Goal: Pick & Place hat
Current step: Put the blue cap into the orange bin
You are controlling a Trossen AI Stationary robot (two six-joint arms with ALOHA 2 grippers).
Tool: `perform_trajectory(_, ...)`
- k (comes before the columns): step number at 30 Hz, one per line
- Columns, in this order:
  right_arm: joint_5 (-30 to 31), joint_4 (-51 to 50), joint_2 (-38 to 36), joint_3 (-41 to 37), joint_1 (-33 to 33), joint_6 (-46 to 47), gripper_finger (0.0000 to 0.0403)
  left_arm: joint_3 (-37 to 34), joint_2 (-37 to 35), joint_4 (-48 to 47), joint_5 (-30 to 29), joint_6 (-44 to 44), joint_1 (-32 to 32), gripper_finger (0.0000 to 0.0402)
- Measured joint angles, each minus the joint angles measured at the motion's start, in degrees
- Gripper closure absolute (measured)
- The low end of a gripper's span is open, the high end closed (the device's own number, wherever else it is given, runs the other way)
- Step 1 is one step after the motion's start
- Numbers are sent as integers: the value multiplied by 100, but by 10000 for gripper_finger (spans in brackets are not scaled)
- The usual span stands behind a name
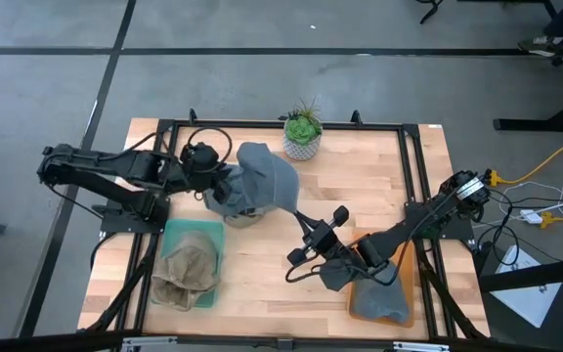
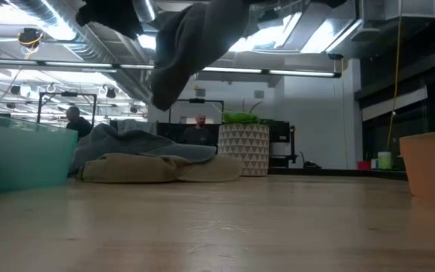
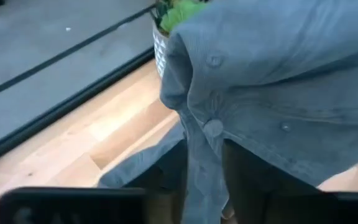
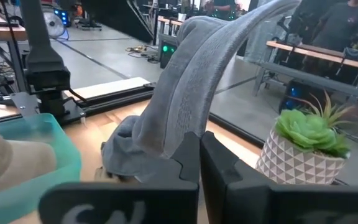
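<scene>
A grey hat (image 1: 262, 174) hangs in the air between my two grippers. The low view shows this hat (image 2: 195, 41) well above the table. My left gripper (image 1: 213, 183) is at its left side, over the far-left part of the table. My right gripper (image 1: 303, 223) reaches in from the near right and is shut on the hat's stretched right end. In the right wrist view the hat (image 4: 191, 81) rises from my right gripper (image 4: 199, 155). The left wrist view is filled by the hat's buttoned panel (image 3: 278, 81). My left gripper is opening at the grey hat's left side (image 1: 225, 184), slanting down from the table's left. Its fingers are apart in front of the cloth in the wrist view. The hat hangs clear of the table. My right gripper pinches a narrow fold of the hat's edge (image 4: 188, 127) between its two shut fingers, slanting in from the near right. From there the cloth rises in a drawn-out band toward the left gripper.
More hats, beige and grey, lie in a pile (image 2: 149, 162) on the table under the lifted one. A teal tray (image 1: 192, 231) at near left holds a beige hat. An orange tray (image 1: 406, 284) at near right holds a grey hat. A potted plant (image 1: 302, 135) stands at the far edge.
</scene>
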Motion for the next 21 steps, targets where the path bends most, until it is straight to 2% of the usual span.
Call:
perform_trajectory(6, -156, 627, 0, 2, -17, -771, 402, 0, 277, 294, 110, 105, 44, 215)
perform_trajectory(10, -154, 893, -1, 2, -17, -1076, 402, 0, 370, 441, 164, 151, -56, 174)
perform_trajectory(13, -164, 983, -26, 2, -24, -1182, 402, -90, 373, 464, 161, 78, -138, 158)
perform_trajectory(16, -210, 1010, -78, 2, -26, -1266, 401, -543, 246, 652, 51, -124, -173, 153)
perform_trajectory(21, -336, 1062, -101, 2, -26, -1314, 400, -1512, -253, 1701, -47, -151, -87, 153)
